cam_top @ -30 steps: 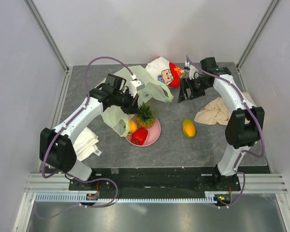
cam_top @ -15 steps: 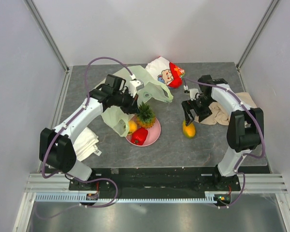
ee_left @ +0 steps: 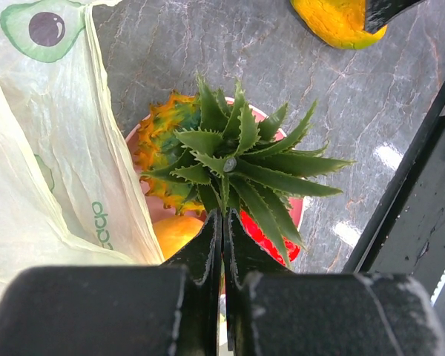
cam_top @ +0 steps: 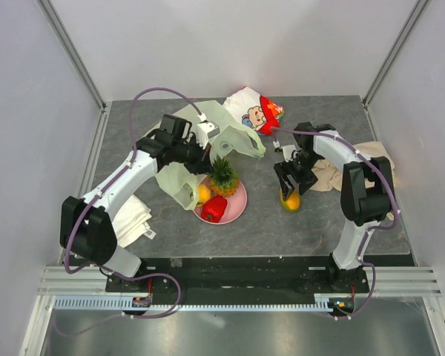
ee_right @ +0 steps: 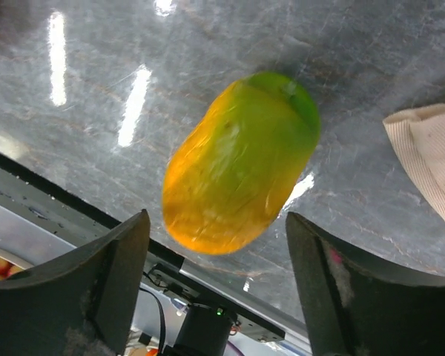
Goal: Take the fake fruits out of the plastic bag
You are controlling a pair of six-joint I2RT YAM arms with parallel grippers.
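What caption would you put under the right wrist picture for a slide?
The right gripper, open, straddles the mango on the grey table, a beige cloth nearby.

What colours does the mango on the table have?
Yellow-orange mango with a green end; right wrist view shows it best.

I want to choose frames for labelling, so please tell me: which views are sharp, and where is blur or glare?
Right wrist view: the mango is smeared, and white glare streaks lie on the table. Left wrist view: the pineapple crown is crisp, the left gripper fingers soft. Top external view: even light, sharp, little shadow.
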